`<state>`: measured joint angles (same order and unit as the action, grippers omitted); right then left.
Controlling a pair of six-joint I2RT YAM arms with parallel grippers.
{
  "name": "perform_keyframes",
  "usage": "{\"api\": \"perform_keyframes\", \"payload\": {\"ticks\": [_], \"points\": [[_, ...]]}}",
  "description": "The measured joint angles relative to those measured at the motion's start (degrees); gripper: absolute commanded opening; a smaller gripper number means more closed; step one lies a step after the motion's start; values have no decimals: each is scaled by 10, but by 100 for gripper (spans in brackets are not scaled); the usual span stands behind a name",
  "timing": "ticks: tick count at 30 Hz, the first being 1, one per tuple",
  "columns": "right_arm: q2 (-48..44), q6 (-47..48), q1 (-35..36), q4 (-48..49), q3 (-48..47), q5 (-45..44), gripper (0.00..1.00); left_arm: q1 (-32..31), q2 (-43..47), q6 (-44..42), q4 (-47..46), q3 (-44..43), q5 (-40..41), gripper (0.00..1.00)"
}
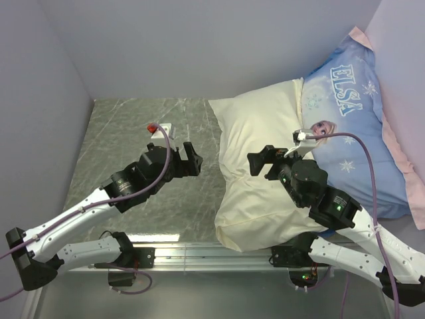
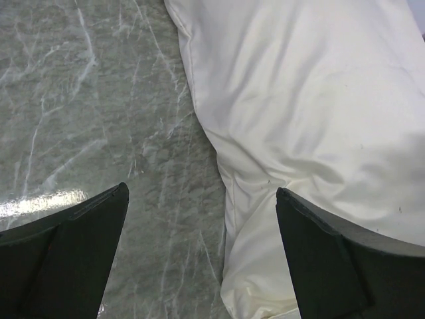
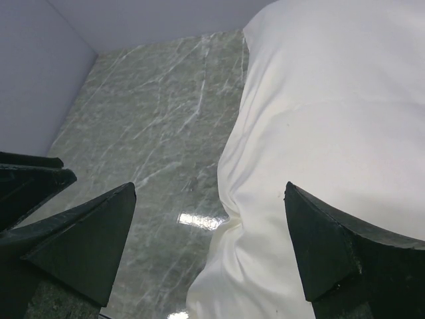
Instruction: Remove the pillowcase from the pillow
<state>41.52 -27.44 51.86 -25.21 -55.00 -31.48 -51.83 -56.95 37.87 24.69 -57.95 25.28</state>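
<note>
Our left fingers (image 1: 191, 159) hang spread over the table (image 1: 126, 126) at centre-left, our right fingers (image 1: 262, 163) spread above the pillowcase (image 1: 259, 119), which lies centre-right against the Elsa pillow (image 1: 355, 139).

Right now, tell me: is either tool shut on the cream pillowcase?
No: the left tool and the right tool both stand wide open, with no fold of the pillowcase pinched in either.

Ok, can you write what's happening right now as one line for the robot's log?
left jaws: open, at pillowcase edge | right jaws: open, over pillowcase | held: nothing | pillowcase: not yet off
</note>
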Motion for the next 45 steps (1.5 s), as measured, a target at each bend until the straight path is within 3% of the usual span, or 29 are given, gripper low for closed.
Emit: {"api": "perform_keyframes", "payload": {"ticks": [12,19,26,32,39,40,43,44,45], "points": [[0,-7,0,-12,0,-7,100,0,-20,-13,-7,-10,-9,99],[5,-24,0,-44,-1,-40,99,2,-51,-33,-75,-15,-47,99],[5,-52,0,-111,-24,-107,100,24,-253,-66,-160,-132,-129,99],[-29,-74,0,-153,-28,-133,99,92,-423,-80,-229,-246,-245,99],[-47,-94,0,-178,-25,-139,99,107,-577,-107,-245,-361,-338,99],[-48,-96,0,-178,-22,-139,99,106,-592,-106,-246,-371,-347,96],[-48,-101,0,-182,-15,-138,99,107,-621,-92,-253,-390,-364,56],[-48,-102,0,-181,-12,-137,100,107,-625,-86,-257,-393,-365,19],[-48,-103,0,-182,-11,-137,100,108,-626,-81,-259,-394,-365,1]]}}
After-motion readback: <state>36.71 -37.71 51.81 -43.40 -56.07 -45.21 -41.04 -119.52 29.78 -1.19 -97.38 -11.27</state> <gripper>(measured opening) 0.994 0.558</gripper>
